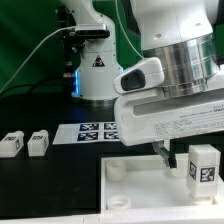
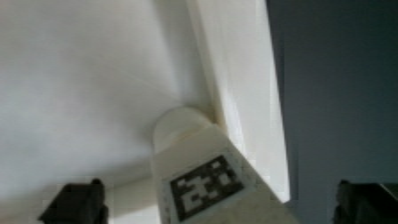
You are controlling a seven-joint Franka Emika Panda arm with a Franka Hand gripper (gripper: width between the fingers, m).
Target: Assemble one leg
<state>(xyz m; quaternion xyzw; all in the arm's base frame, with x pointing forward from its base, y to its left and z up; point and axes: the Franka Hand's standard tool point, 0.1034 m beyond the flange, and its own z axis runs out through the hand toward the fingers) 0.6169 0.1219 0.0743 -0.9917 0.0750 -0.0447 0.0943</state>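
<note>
— Dark worktop (image 1: 30, 175) fills the scene, with the arm's base (image 1: 97, 70) at the back and the marker board (image 1: 95, 130) lying flat in front of it. What do we have near the gripper (image 2: 222, 203)?
— We see the white tray (image 1: 140, 195) at the near edge. The leg (image 1: 203, 163) stands upright on its corner toward the exterior view's right, tag facing the camera.
— And how does the gripper stand?
— Spread wide. In the wrist view both fingers (image 2: 75, 203) show only as dark tips at the picture's edge, well apart. The leg lies between them with a clear gap on each side. We see nothing pinched and no contact with the leg.
— And from outside?
— One dark finger hangs just beside the leg, on the exterior view's left of it, low over the tray. The other finger is hidden from us.
— Where exactly does the leg sit?
— At the round socket (image 2: 178, 122) in the tray's corner, close against the raised rim. Whether it is seated in the socket we cannot tell.
— Anything else?
— Two spare legs (image 1: 38, 142) lie side by side on the worktop toward the exterior view's left, well apart from the tray.
</note>
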